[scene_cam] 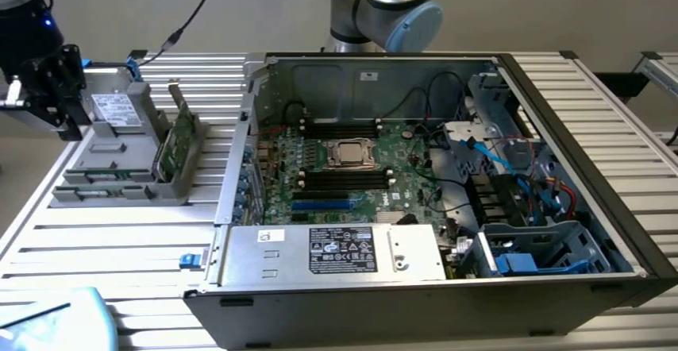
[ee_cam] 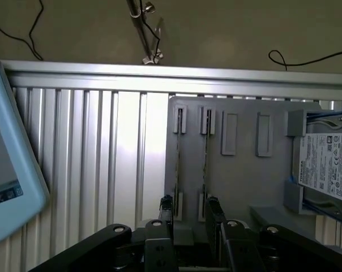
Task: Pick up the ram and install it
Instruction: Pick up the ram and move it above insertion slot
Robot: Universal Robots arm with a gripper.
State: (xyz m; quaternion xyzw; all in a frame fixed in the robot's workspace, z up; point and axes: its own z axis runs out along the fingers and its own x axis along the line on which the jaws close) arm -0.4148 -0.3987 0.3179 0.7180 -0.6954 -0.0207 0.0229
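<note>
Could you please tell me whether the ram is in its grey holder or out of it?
In: the ram stands on edge in the grey holder's slots; the gripper is open.

Open computer case (scene_cam: 424,315) on slatted table (scene_cam: 106,240); grey holder (scene_cam: 117,168) beside it; hard drive (ee_cam: 325,164) in the holder

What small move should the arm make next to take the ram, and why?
Probably a small sideways shift before any descent. The gripper hangs with jaws open at the edge of the grey holder, where two ram sticks stand on edge in neighbouring slots, both about in line with the gap. Centring on one stick should avoid catching both.
</note>
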